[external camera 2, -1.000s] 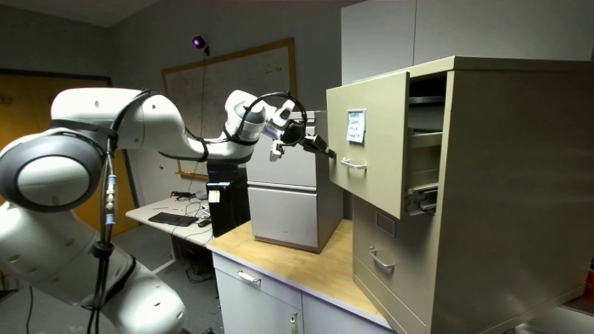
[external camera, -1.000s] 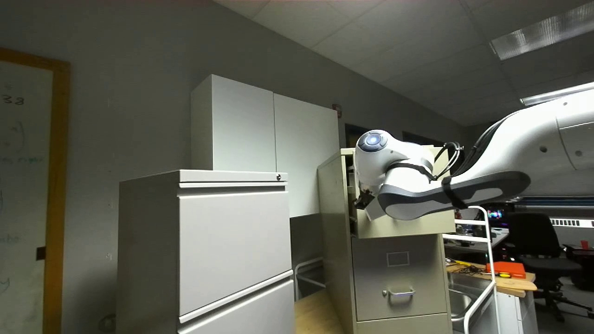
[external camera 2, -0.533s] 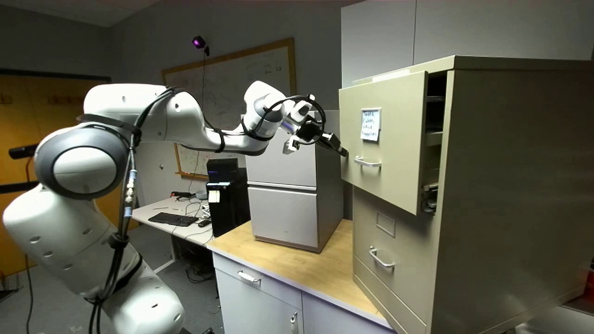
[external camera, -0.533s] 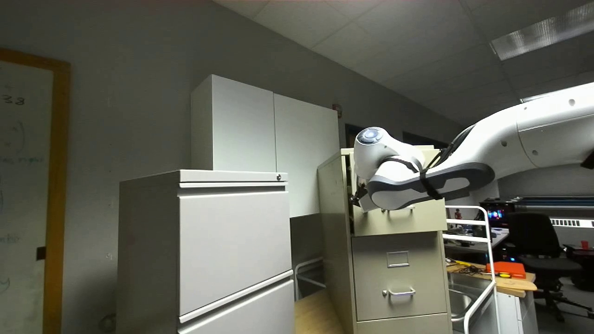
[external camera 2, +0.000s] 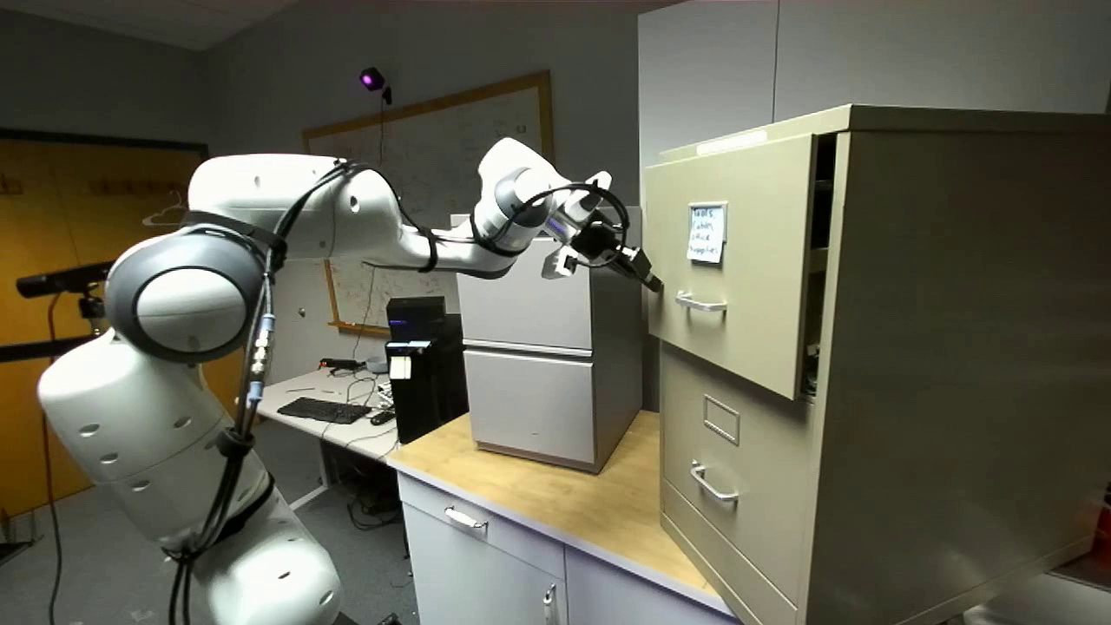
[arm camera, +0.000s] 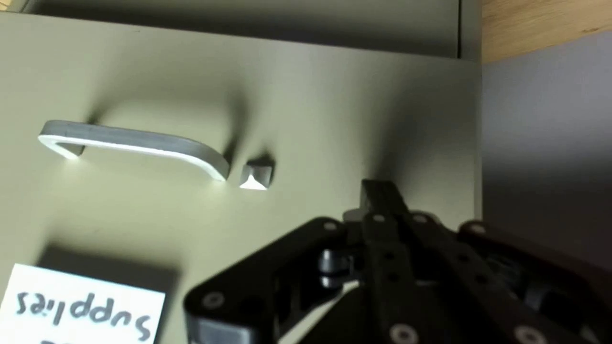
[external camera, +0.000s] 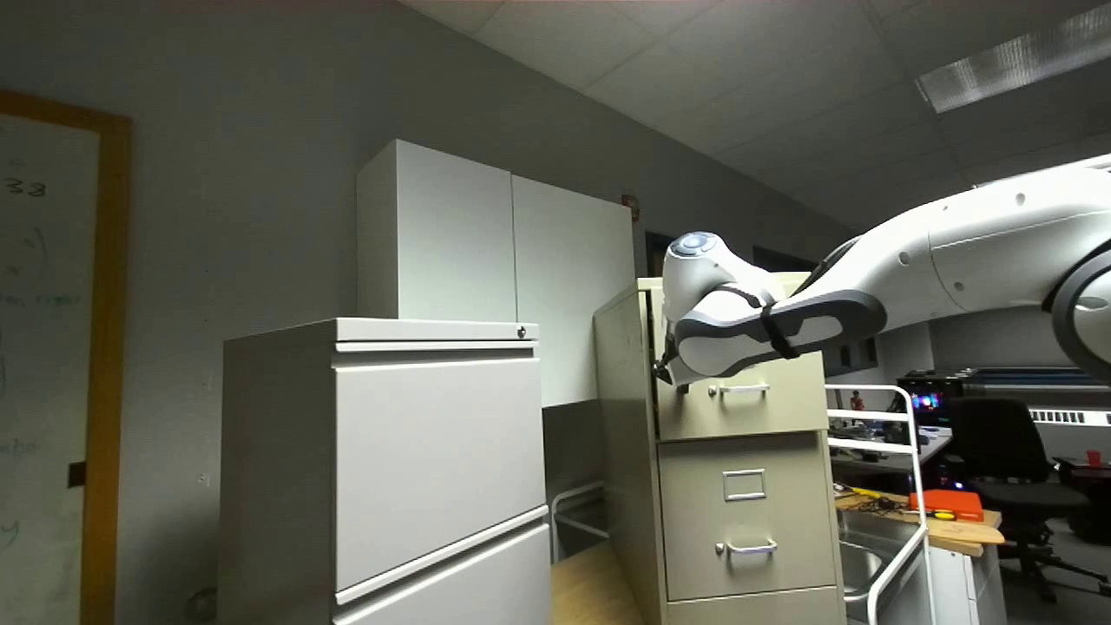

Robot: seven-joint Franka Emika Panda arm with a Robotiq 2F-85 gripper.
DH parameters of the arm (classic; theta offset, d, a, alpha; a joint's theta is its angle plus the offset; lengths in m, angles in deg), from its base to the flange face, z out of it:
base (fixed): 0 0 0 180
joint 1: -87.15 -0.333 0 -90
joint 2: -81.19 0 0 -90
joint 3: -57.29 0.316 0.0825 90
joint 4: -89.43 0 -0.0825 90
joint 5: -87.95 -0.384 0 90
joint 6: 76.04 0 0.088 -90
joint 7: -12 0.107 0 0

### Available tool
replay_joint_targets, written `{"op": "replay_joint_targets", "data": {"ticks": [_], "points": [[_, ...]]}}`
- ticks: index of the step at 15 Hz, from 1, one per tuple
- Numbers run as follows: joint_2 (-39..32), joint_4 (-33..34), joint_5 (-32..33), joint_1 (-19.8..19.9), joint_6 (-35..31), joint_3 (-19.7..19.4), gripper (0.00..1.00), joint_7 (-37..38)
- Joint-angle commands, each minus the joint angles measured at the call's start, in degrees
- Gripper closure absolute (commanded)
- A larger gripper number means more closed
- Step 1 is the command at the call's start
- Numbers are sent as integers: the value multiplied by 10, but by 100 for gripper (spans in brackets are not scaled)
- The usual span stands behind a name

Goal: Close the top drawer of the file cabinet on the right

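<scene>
One drawer sticks partly out: the top drawer (external camera 2: 768, 252) of the tall beige file cabinet (external camera 2: 972, 365). Its front stands a little way out from the cabinet in both exterior views. In an exterior view, a dark gap shows along its side. The lower drawer (external camera 2: 768, 473) right under it sits all the way in.

The white robot arm (external camera 2: 347, 234) reaches over to the top drawer. Its black gripper (external camera 2: 655, 285) points at the drawer front, close to one side edge. The two fingers (arm camera: 380, 196) are pressed together. Their tips look like they touch the metal, but it is hard to be sure.

In the wrist view, a silver handle (arm camera: 134, 139) crosses the drawer front. A small silver knob (arm camera: 256, 176) sits between the handle and the gripper, nearer to the handle. A white paper label (arm camera: 86, 317) shows the word "supplies" upside down. In an exterior view, that label sits above the handle.

A pale grey cabinet (external camera 2: 529, 399) stands near the file cabinet, on a wooden counter (external camera 2: 555, 495). A white cupboard (external camera: 573, 278) hangs on the wall. Farther off, a black keyboard (external camera 2: 324, 410) lies on a desk (external camera 2: 278, 401).
</scene>
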Motion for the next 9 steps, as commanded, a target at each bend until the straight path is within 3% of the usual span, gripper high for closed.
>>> {"op": "replay_joint_targets", "data": {"ticks": [1,9], "points": [[-91,55,-23,28,-42,-14,100,-35],[-125,89,-37,35,-36,-14,100,-42]]}}
